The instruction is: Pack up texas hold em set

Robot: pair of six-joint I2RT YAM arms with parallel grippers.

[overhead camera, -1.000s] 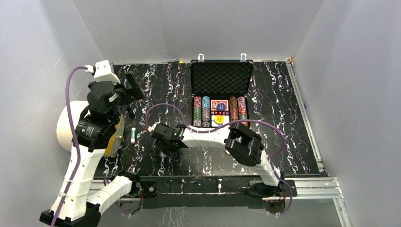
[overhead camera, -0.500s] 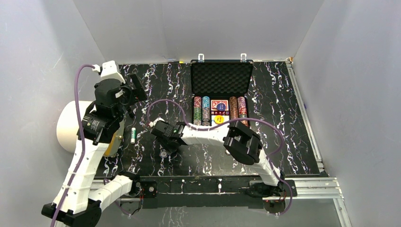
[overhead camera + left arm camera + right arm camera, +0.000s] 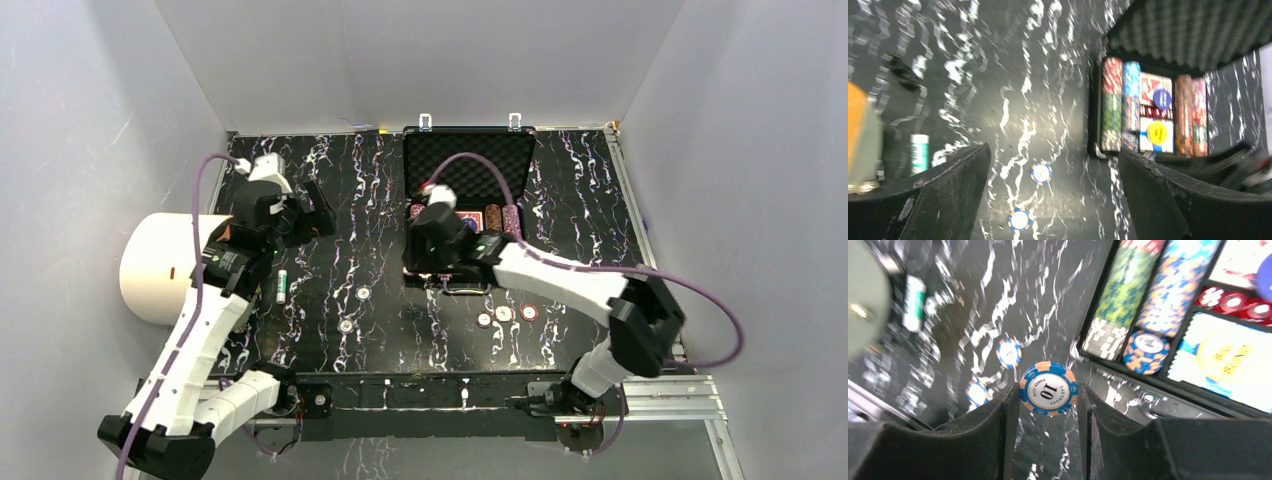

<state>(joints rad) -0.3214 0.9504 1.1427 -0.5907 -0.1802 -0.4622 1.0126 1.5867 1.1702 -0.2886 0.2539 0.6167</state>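
We think most of the packing is done. The black briefcase (image 3: pixel 465 180) stands at the far middle of the surface (image 3: pixel 580 250) with its lid up. Inside it we see long rows of poker chips (image 3: pixel 1111 105), a red card deck, a blue and white one, a yellow button (image 3: pixel 1158 132) and a blue button (image 3: pixel 1162 98).

The right pincer (image 3: pixel 1048 390) is partly closed and pinches one blue and orange chip (image 3: pixel 1049 388) by its edges. It hangs just by the near left corner of the case. This chip looks like the next one to go in.

Some chips are not packed yet. Two blue and white chips (image 3: pixel 364 294) lie on the left part of the surface, well apart from the case. Three more chips (image 3: pixel 504 313) lie in a little row near the front of the case. After those, the lid has to be shut and latched.

The left pincer (image 3: pixel 1054 150) is wide open and holds nothing. It hangs over the left side of the surface.

On the held chip we can read "10", "LAS VEGAS" and "POKER CLUB". The marks on the yellow button are too blurry for us to read.
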